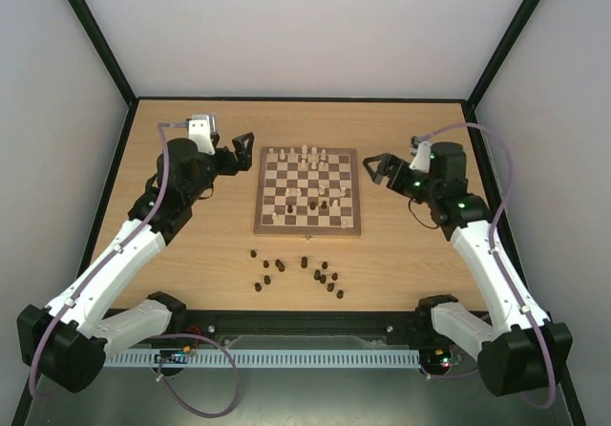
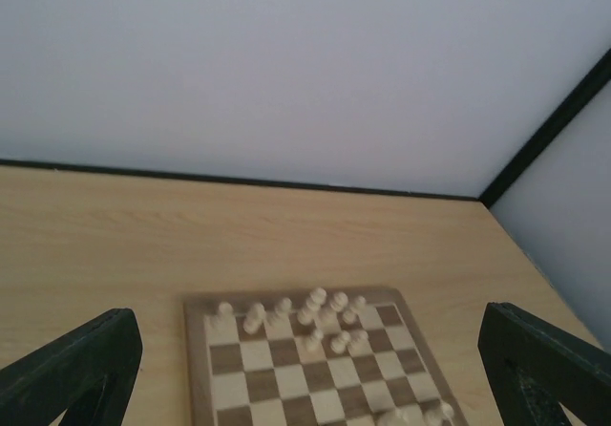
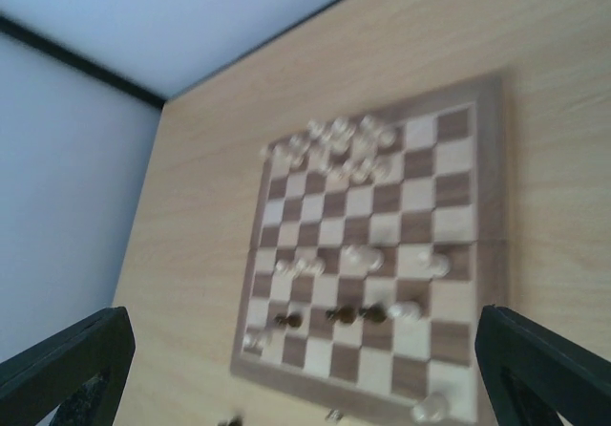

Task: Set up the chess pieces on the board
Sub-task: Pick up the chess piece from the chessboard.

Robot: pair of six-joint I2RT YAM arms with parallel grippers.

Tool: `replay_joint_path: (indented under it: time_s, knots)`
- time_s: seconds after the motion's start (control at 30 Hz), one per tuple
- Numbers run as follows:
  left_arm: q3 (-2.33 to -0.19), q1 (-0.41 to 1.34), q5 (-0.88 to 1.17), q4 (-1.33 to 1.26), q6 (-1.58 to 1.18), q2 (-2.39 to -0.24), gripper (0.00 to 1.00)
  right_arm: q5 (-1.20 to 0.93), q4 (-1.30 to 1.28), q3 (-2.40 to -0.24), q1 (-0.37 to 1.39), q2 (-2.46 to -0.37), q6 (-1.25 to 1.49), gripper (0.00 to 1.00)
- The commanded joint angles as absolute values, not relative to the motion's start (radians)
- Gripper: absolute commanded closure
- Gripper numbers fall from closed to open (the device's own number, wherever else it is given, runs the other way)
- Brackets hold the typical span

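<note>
While the arms flank the board [image 1: 307, 232], one per side, the left pincer [image 1: 242, 151] is spread wide and grips nothing. Same for the right pincer [image 1: 374, 170], near the board's right edge. The board lies mid-worktop [image 1: 401, 264]. Pale pieces [image 1: 305, 155] crowd its far rows, and a few more, pale and dark, stand loose on nearer squares. Dark pieces [image 1: 304, 271] are scattered off the board on the near worktop; too small to tell upright from toppled.
</note>
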State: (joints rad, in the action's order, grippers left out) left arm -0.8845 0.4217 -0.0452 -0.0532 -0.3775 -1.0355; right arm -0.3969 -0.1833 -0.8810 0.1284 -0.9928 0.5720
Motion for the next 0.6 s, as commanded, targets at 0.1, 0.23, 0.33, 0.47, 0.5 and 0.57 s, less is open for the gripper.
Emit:
replay_joint_path:
  time_s: [0.1,0.23,0.33,0.47,0.5,0.57]
  knots:
    - [-1.013,0.415,-0.081,0.255,-0.464,-0.996,0.00,-0.276,-0.300,-0.973,0.390,-1.083,0.553,0.01]
    - [-0.891,0.375,0.041,0.183,-0.484,-0.869,0.01,-0.150,-0.357,-1.021,0.419,-1.169,0.499,0.01]
    - [-0.816,0.374,0.109,0.147,-0.503,-0.783,0.01,-0.025,-0.379,-1.050,0.450,-1.206,0.473,0.01]
    - [-0.777,0.373,0.147,0.180,-0.523,-0.763,0.01,0.111,-0.357,-1.041,0.496,-1.242,0.454,0.01]
    - [-0.759,0.373,0.171,0.163,-0.524,-0.754,0.00,0.105,-0.339,-1.039,0.497,-1.254,0.450,0.01]
    - [-0.726,0.373,0.192,0.130,-0.531,-0.744,0.01,0.079,-0.320,-1.054,0.507,-1.293,0.432,0.03]
